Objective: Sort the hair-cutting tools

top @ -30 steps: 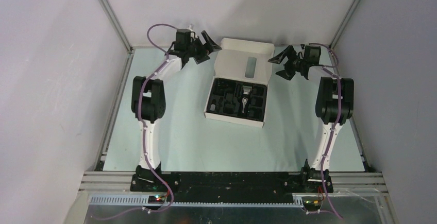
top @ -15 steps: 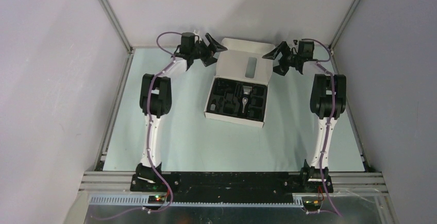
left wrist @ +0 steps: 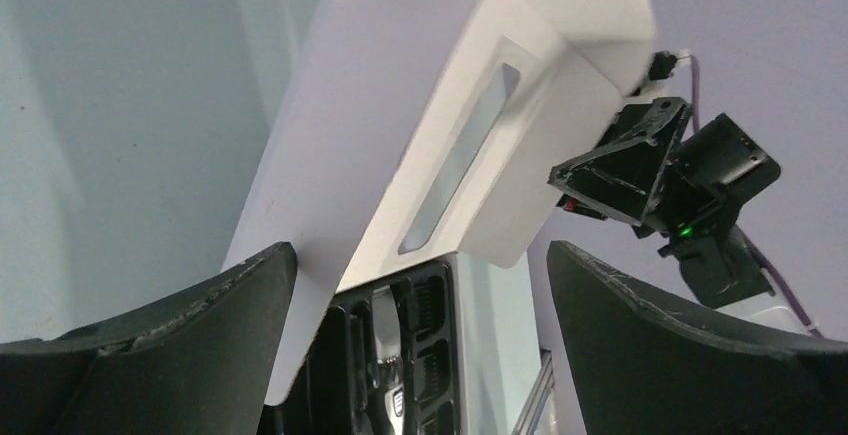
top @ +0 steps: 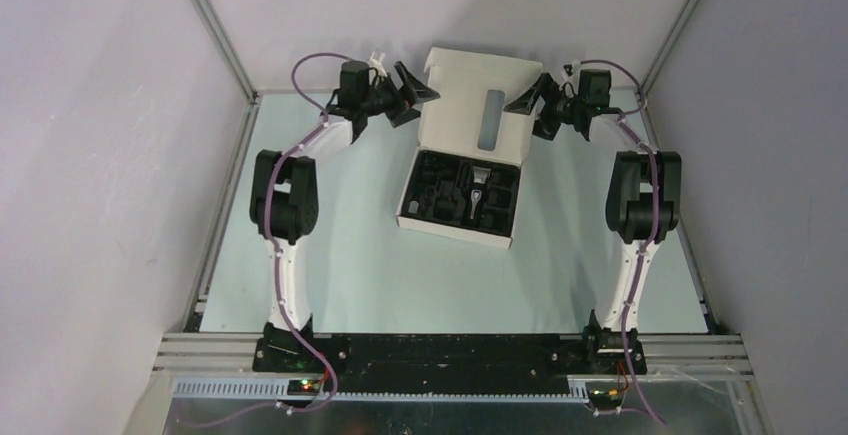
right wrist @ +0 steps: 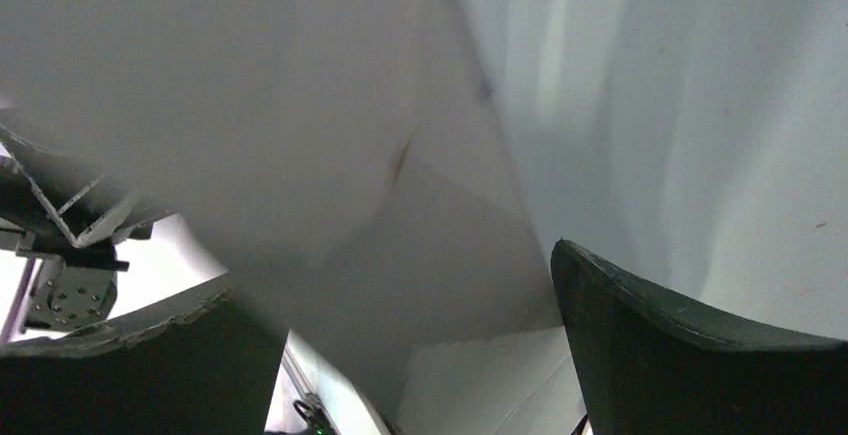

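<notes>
Top external view puts both arms at the far end of the table, one on each side of the raised lid (top: 478, 95) of the white box (top: 452, 231). The left gripper (top: 408, 95) is just beside the lid's left edge and the right gripper (top: 533, 110) just beside its right edge. The lid's long edge runs crosswise between them. Both pincers are spread wide. On the left wrist view the lid's side edge runs into the gap close to one finger, but nothing is pinched. On the right wrist view the white card fills the space between the fingers, and I can't tell whether it touches either one.

The tools themselves sit in the black tray of the box, on the near side of the lid and lower than both grippers. The clipper (top: 478, 190) lies with its length running near to far, a little right of the tray's middle. The comb attachments (top: 435, 193) are in pockets to its right. By my reckoning the right arm has the shorter reach to the clipper, and either arm would have to draw back towards its base and drop down
</notes>
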